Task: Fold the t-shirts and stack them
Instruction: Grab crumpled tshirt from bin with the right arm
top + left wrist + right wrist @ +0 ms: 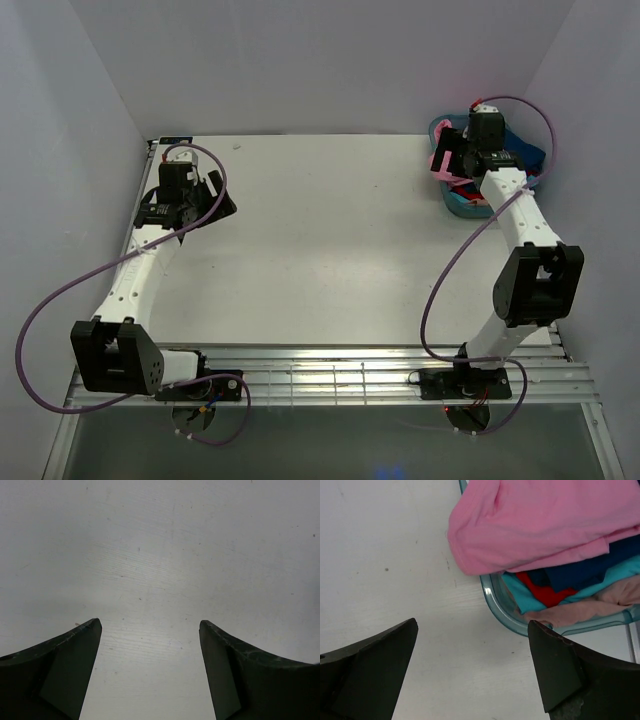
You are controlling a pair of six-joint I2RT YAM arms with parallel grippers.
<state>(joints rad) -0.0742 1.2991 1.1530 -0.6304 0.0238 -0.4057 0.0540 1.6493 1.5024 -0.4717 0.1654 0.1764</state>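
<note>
T-shirts (560,575): all heaped in the teal tub (492,600) at the far right corner of the table (330,250). None lies on the open surface, so folding is not yet begun. Pink shirt (535,525) is on top, over dark blue (600,560), red (545,594), turquoise (612,577) and pale pink (590,609) layers.

Right gripper (471,630): fingers spread wide, holding nothing, hanging above bare table just beside the tub wall and the pink overhang.
Left gripper (150,625): also spread and empty, over bare table near the far left corner.

Risks, as I judge them:
- A pinch on the pink bulge goes too deep and takes the dark blue cloth with it, so two shirts come out tangled.
- A finger catches the tub rim on the way down (the tub looks light), and the tub slides or tips toward the right edge.
- The grip lands mid-bunch rather than on a hem or shoulder, so the shirt comes out as a rope and is hard to lay flat.

Orientation: the pink shirt is crumpled, so no neck, hem or sleeve can be picked out. Its rounded fold laps over the tub wall and points toward the table's left edge. The long axis of the lump seems to run from that fold back across the tub toward the right edge. The other shirts are too buried to tell.
</note>
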